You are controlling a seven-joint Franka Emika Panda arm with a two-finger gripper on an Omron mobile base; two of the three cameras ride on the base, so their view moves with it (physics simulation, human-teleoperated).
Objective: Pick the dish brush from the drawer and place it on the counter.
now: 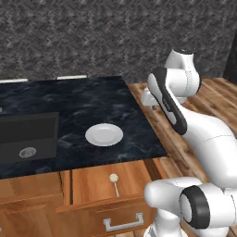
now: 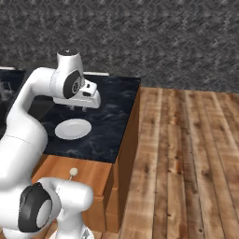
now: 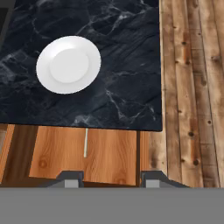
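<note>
- Inside the open drawer [image 1: 99,185], the dish brush [image 1: 114,183] lay untouched.
- Above the counter [image 1: 139,134], the gripper [image 3: 112,178] hovered, jaws apart and empty.
- Nearby sat a white plate [image 1: 104,134].

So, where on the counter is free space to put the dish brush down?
The counter is bare between the white plate and its right edge, and behind the plate toward the wall. Left of the plate, the sink takes the room. The dish brush lies in the open drawer.
</note>
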